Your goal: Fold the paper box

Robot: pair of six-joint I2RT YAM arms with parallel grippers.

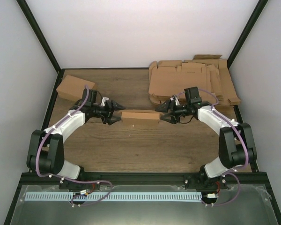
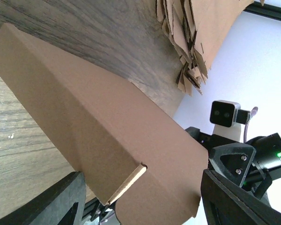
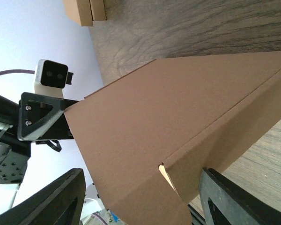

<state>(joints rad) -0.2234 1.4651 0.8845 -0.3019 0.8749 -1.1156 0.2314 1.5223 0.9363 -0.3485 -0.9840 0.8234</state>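
The paper box (image 1: 140,116) is a plain brown shallow cardboard box in the middle of the wooden table, partly folded, with a raised panel. My left gripper (image 1: 118,113) is at its left end, jaws spread wide on either side of that end. My right gripper (image 1: 162,112) is at its right end, jaws spread the same way. In the left wrist view the box (image 2: 107,131) fills the space between my fingers (image 2: 61,201). In the right wrist view the box (image 3: 178,122) lies between my fingers (image 3: 225,197). I see no firm clamp on either side.
A thick pile of flat cardboard blanks (image 1: 192,82) lies at the back right, close behind the right arm, and shows in the left wrist view (image 2: 187,33). Another folded brown box (image 1: 75,87) sits at the back left, also in the right wrist view (image 3: 84,10). Black frame posts edge the table.
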